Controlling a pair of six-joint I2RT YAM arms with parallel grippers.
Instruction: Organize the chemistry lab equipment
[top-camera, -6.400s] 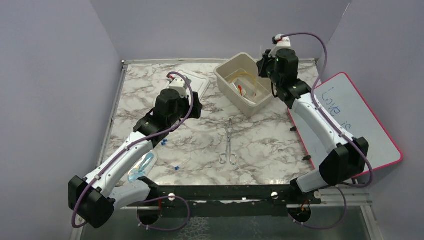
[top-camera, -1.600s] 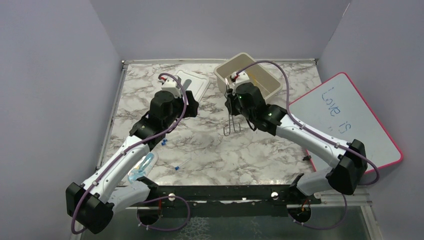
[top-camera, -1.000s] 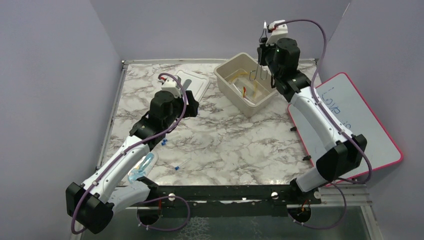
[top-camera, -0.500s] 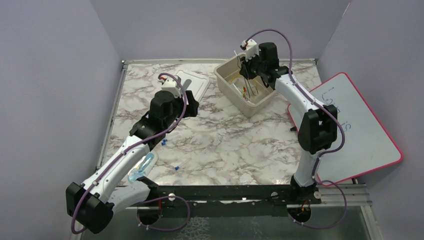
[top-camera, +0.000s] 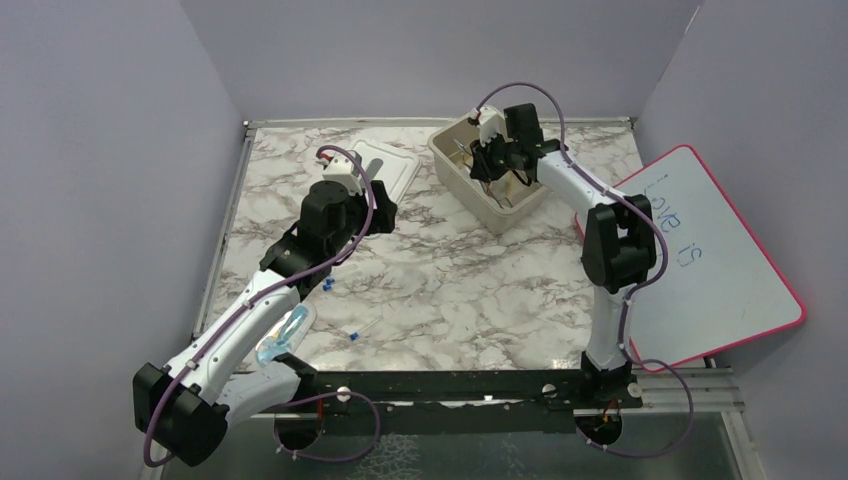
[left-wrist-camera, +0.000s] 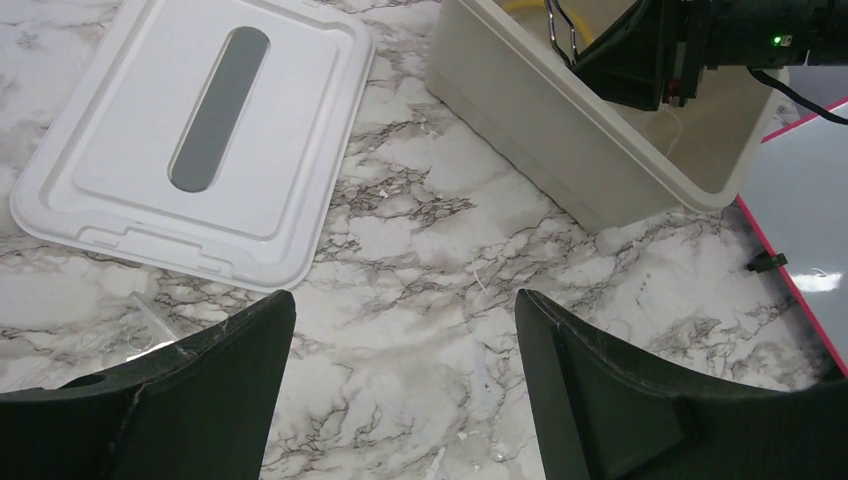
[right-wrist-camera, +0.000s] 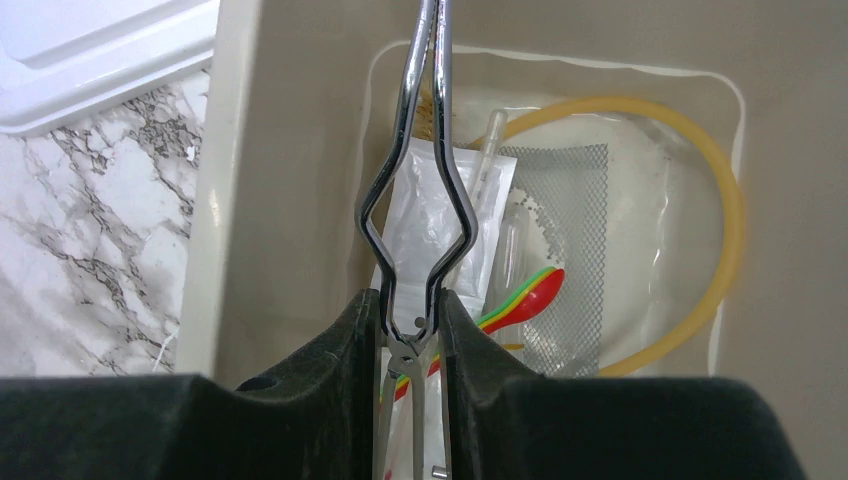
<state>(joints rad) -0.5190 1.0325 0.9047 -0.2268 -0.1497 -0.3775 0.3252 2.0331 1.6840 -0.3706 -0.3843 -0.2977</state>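
My right gripper (right-wrist-camera: 412, 310) is shut on the thin metal tongs (right-wrist-camera: 418, 200), holding them at the pivot over the inside of the beige bin (right-wrist-camera: 230, 200). In the bin lie the amber tubing coil (right-wrist-camera: 728, 210), a clear packet (right-wrist-camera: 440, 215), a wire mesh square (right-wrist-camera: 575, 230) and a red-tipped piece (right-wrist-camera: 535, 292). From above, the right gripper (top-camera: 487, 158) hangs inside the bin (top-camera: 470, 197). My left gripper (left-wrist-camera: 405, 310) stands open and empty over bare marble, near the bin's white lid (left-wrist-camera: 200, 140). Tiny blue-capped pieces (top-camera: 327, 286) lie by the left arm.
A clear packet (top-camera: 283, 335) lies beside the left forearm, and a small dropper (top-camera: 360, 329) lies near the front. The pink-edged whiteboard (top-camera: 710, 260) leans at the table's right side. Purple walls enclose the table on three sides.
The right gripper took the tongs off the table, carried them up over the bin, then swung left and down into it. The left arm has stayed still.
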